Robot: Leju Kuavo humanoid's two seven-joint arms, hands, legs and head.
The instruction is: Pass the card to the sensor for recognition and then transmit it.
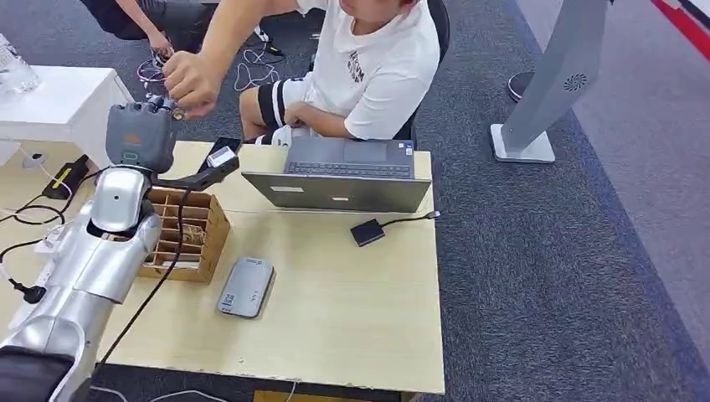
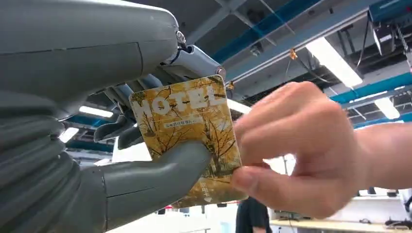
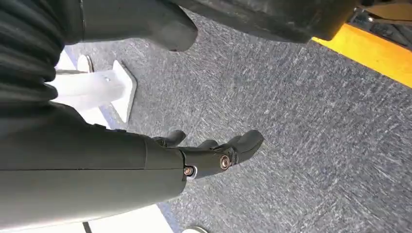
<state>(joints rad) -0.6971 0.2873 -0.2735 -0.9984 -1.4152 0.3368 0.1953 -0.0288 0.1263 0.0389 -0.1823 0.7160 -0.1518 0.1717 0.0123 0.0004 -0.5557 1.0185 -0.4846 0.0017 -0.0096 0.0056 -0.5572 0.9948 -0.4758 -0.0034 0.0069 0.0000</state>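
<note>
My left hand [image 1: 141, 134] is raised above the table's far left, toward a seated person. In the left wrist view its thumb [image 2: 160, 170] and fingers pinch a yellow card [image 2: 189, 121] printed "MOTEL" with autumn trees. A person's hand [image 2: 301, 145] grips the same card's other edge, and that hand [image 1: 192, 79] meets mine from above in the head view. A flat grey device [image 1: 247, 286] with a small label lies on the table, and a small black box [image 1: 367, 232] has a short cable with a loose plug. My right hand [image 3: 214, 155] hangs over grey carpet, fingers apart, holding nothing.
An open laptop [image 1: 343, 176] stands at the far edge of the wooden table [image 1: 335, 327]. A divided wooden box [image 1: 188, 234] sits beside my left arm. Cables trail at the left near a white side table [image 1: 59, 100]. A white stand base [image 1: 523, 146] rests on the carpet at the right.
</note>
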